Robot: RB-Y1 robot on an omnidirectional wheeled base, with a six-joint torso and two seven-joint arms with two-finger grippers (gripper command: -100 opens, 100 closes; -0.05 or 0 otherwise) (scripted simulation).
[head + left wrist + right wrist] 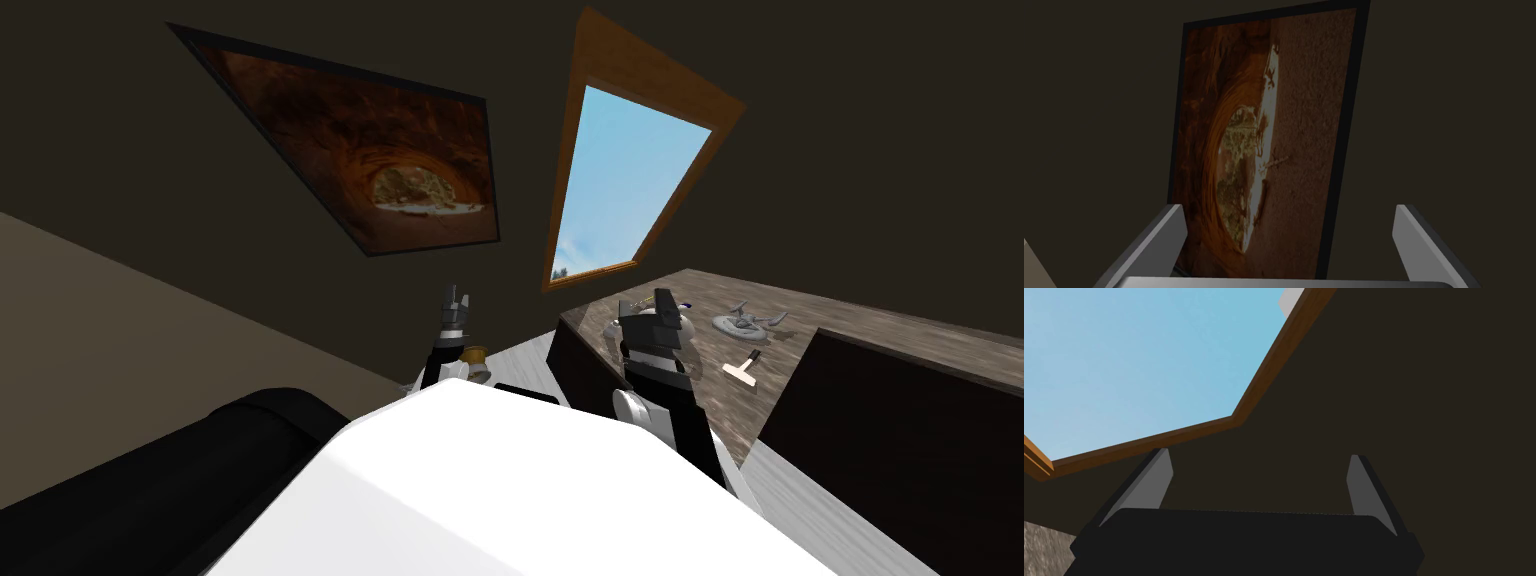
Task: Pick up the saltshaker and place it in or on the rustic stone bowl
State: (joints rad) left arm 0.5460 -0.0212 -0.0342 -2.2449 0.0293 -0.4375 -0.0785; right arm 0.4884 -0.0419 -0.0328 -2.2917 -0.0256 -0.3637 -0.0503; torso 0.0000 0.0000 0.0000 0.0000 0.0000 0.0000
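- Here, standing close by the near corner of a mottled brown counter (860, 320).
- Holding the right gripper (660, 300) above that counter's near end, jaws wide apart and gripping nothing.
- Holding the left gripper (457, 295) raised off to the counter's side, jaws likewise wide apart and empty.
- Seeing a small light grey thing (611, 336) on the counter just beside the right gripper, possibly the saltshaker; cannot tell for sure.
- Seeing a shallow grey bowl (745, 322) farther along the counter, apart from the right gripper.
- Noting a pale tool (743, 368) with a dark handle lying near that bowl.
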